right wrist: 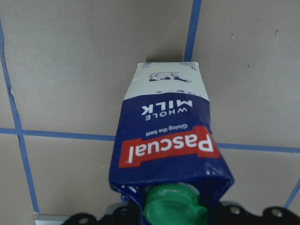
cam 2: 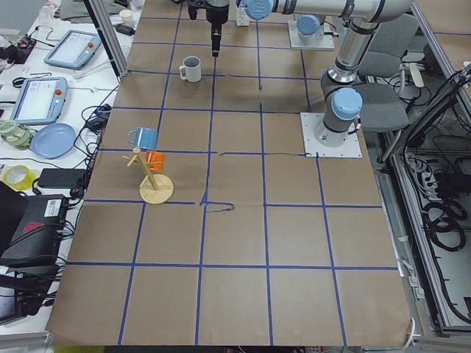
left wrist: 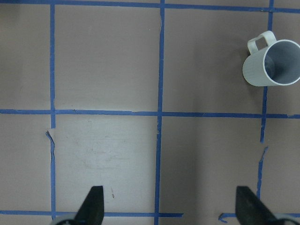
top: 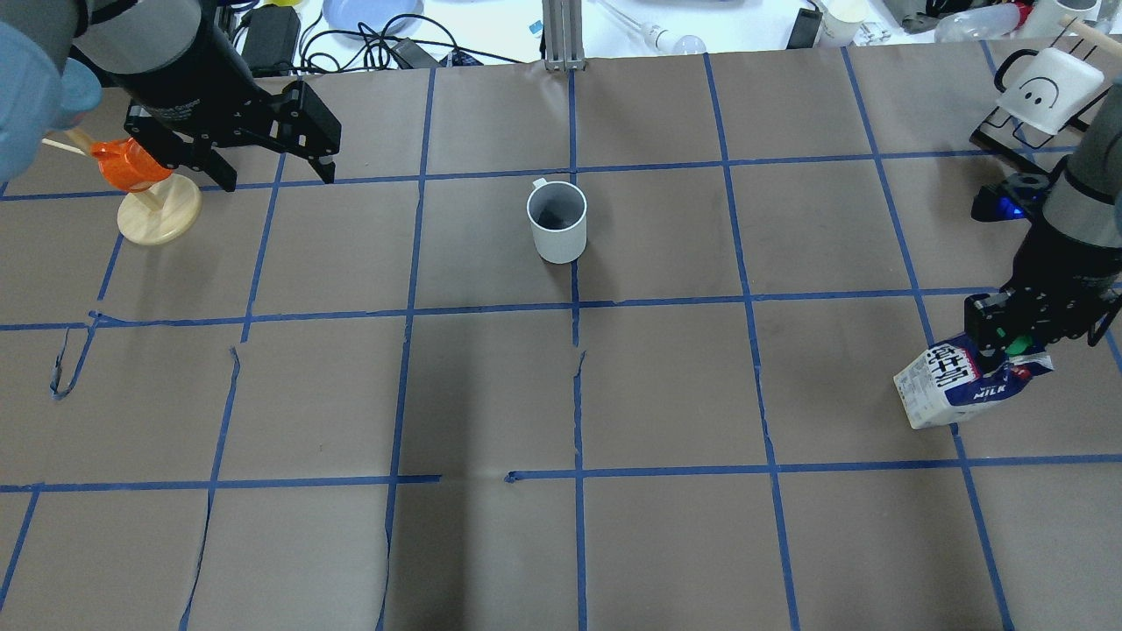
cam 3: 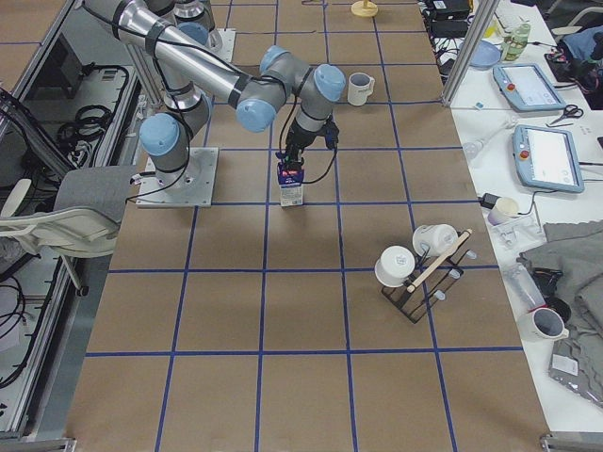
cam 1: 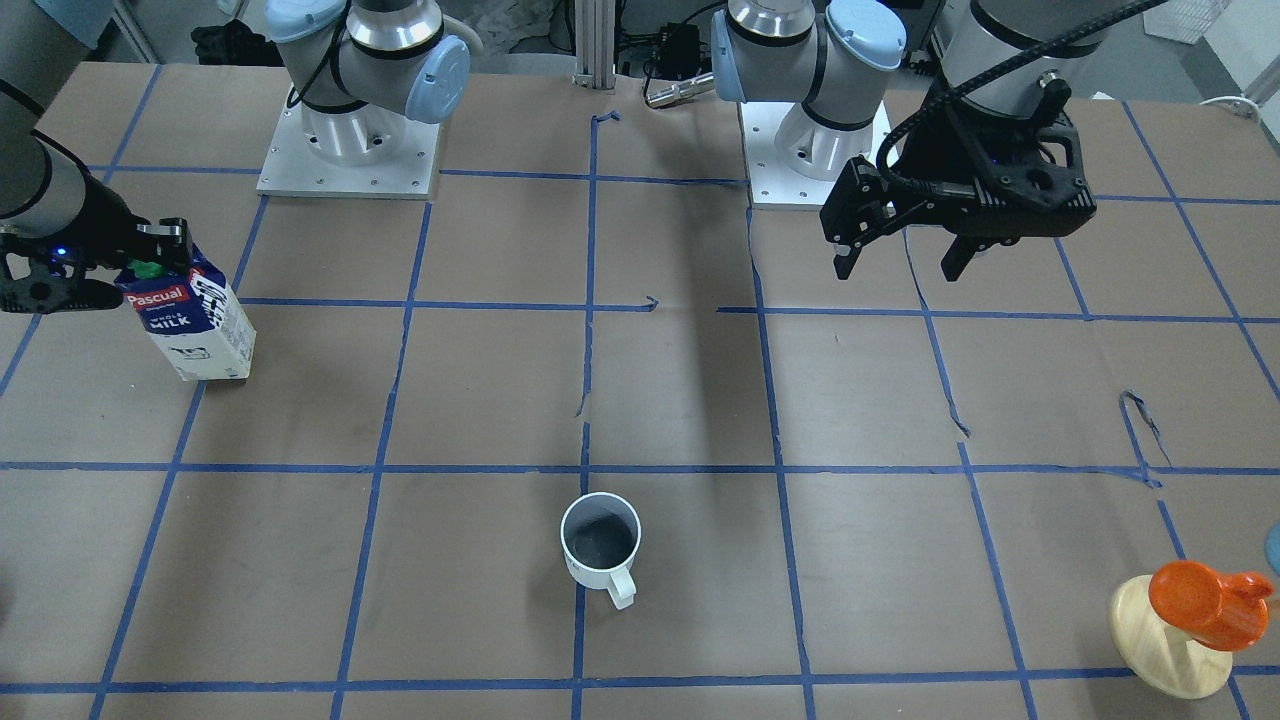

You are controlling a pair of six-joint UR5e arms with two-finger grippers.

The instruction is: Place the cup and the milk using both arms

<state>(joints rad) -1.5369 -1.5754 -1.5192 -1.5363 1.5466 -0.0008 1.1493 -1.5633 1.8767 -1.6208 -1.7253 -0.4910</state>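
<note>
The cup (cam 1: pixel 600 545) is a white mug with a dark inside. It stands upright and alone near the table's middle, and also shows in the overhead view (top: pixel 557 223) and the left wrist view (left wrist: pixel 272 63). The milk (cam 1: pixel 190 320) is a navy carton with a green cap, leaning slightly, with its base at the table. My right gripper (top: pixel 1017 337) is shut on the milk's top (right wrist: pixel 164 140). My left gripper (cam 1: pixel 897 270) is open and empty. It hangs above the table, well away from the cup, and shows in the overhead view (top: pixel 279 180).
A round wooden stand with an orange cup (top: pixel 149 197) sits well away from my left gripper, at the table's far edge. A black rack with white mugs (top: pixel 1043 83) stands at the far right corner. The two arm bases (cam 1: pixel 345 150) sit at the robot's side.
</note>
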